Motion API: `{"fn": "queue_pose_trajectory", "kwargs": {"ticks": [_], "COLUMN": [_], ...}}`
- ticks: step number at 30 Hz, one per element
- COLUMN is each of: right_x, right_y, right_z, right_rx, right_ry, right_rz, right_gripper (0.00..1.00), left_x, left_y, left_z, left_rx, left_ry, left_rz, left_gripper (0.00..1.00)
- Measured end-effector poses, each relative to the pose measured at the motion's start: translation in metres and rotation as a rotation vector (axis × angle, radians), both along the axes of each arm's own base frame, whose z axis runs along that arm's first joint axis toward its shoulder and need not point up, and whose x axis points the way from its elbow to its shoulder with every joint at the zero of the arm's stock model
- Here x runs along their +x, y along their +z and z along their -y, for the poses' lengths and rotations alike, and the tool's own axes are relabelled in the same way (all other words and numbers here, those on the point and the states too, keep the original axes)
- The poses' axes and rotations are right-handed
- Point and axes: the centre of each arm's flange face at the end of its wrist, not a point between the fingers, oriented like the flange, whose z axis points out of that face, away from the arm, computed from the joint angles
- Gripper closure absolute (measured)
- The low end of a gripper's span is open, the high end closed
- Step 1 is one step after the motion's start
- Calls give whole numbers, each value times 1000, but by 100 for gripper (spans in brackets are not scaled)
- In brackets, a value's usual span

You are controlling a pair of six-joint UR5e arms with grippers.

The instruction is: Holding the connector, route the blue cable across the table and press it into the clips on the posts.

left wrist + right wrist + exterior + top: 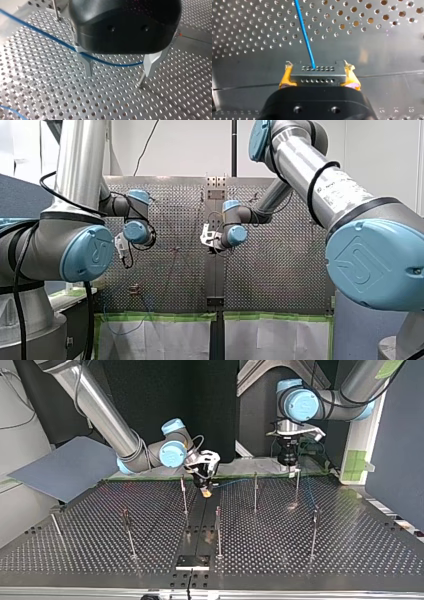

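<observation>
In the right wrist view my right gripper point(318, 67) is shut on a black connector point(317, 75), its yellow pads point(284, 78) pressing both ends. The blue cable point(305, 35) leaves the connector and runs ahead over the perforated table. In the top view this gripper point(205, 488) hangs low over the table's middle strip, and the cable point(235, 481) trails towards my left gripper point(290, 466). In the left wrist view my left gripper point(120, 71) is open just above the table. The cable point(50, 37) passes behind its metal fingers point(88, 65), and a thin post point(140, 80) stands between them.
Several thin posts stand on the table, such as a post point(255, 491), a post point(218, 531) and a post point(314, 531). A black block point(192, 562) sits at the near edge in the top view. A grey board point(65, 467) leans at that view's left.
</observation>
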Motion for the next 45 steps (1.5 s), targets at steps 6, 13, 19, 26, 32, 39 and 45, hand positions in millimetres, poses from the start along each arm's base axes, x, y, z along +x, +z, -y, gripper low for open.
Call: {"fn": "queue_pose_trajectory", "kwargs": {"ticks": [6,13,19,26,32,39,45], "right_x": [0,1,1,0,-4,-6,-6], "right_y": [0,0,0,0,0,0,0], "right_z": [0,-1,-1,0,6,7,7], "right_rx": [0,1,2,3,3,2,1], "right_ry": [0,9,12,10,-1,0,1], "right_rz": [0,3,5,6,6,5,5], "right_gripper": [100,100,100,100,100,100,100], "left_x": [2,0,-8,-22,-30,-28,-26], "left_y": [2,2,2,2,-4,-14,-25], "left_z": [5,18,45,74,101,127,150], "left_rx": [-41,-67,-104,-122,-118,-63,-17], "left_ry": [-50,-121,-220,-332,-396,-415,-418], "left_rz": [20,25,25,12,-5,-46,-94], "left_gripper": [0,0,0,0,0,0,0]}}
